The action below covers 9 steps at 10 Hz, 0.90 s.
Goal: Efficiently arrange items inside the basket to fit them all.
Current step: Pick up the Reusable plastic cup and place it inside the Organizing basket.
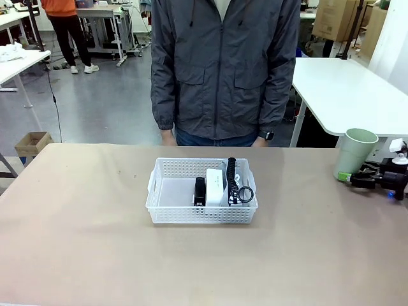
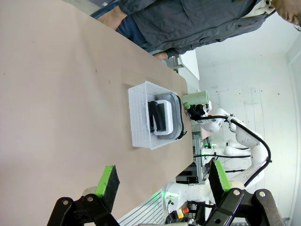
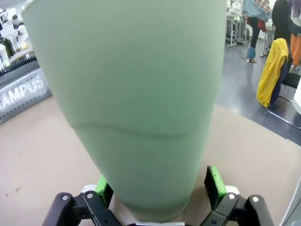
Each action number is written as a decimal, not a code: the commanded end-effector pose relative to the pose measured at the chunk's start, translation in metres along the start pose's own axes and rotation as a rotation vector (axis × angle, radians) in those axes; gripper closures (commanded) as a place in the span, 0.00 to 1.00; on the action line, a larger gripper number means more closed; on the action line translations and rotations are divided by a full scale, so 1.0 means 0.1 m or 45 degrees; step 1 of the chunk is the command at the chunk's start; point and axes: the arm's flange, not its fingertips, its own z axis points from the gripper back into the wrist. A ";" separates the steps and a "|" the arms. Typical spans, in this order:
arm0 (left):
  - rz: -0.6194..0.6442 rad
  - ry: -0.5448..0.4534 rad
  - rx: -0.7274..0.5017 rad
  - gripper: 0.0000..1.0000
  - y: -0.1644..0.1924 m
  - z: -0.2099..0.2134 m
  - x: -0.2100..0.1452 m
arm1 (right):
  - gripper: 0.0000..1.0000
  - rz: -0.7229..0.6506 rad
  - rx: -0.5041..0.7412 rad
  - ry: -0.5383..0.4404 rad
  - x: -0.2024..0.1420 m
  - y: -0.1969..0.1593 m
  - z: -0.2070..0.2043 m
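Observation:
The white lattice basket (image 1: 167,191) stands at the table's middle. In its right half a black stapler (image 1: 199,191), a small white box (image 1: 215,186) and the grey pouch with its black strap (image 1: 234,183) stand side by side; its left half is bare. A tall pale-green cup (image 1: 354,153) stands upright at the table's right edge. My right gripper (image 1: 347,176) is open, with its green pads (image 3: 215,181) on either side of the cup's base (image 3: 141,117). My left gripper (image 2: 163,183) is open and holds nothing. It is high off the table, far from the basket (image 2: 141,117) and the cup (image 2: 196,99).
A person in a grey jacket (image 1: 223,70) stands at the table's far edge behind the basket, hands down by the edge. A white table (image 1: 344,89) lies beyond the cup. Brown tabletop stretches to the left and in front of the basket.

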 end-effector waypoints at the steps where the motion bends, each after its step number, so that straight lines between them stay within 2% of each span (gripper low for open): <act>1: -0.005 -0.016 -0.027 0.00 -0.03 0.00 0.00 | 0.00 0.042 -0.018 -0.090 0.01 -0.01 -0.09; 9: -0.005 -0.016 -0.027 0.00 -0.03 0.00 0.00 | 0.00 0.143 0.018 -0.161 0.38 0.08 0.00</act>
